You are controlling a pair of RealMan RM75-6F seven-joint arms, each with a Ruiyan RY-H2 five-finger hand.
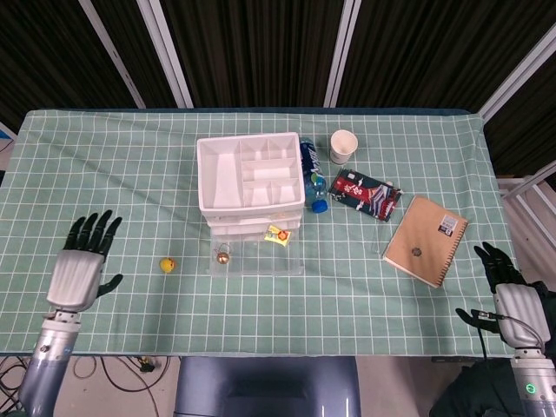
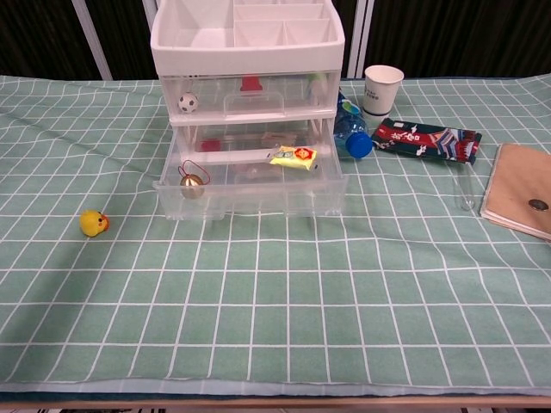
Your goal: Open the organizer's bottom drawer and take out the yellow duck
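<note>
Yellow duck (image 1: pixel 167 265) sits free on the desk (image 1: pixel 104 174), left of the open bottom drawer (image 1: pixel 258 255). Left hand (image 1: pixel 80 269) fingers spread, empty; right hand (image 1: pixel 506 291) likewise empty at the right edge.

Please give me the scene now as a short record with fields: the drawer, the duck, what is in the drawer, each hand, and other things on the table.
bottom drawer: pulled open, at the organizer's base
yellow duck: out of the drawer, lying on the tablecloth to its left, touching nothing
drawer contents: a small gold bell and a yellow packet
left hand: empty, fingers spread, apart from the duck
right hand: empty, at the table's right edge
other things: paper cup, blue bottle, dark patterned pouch, brown notebook
</note>
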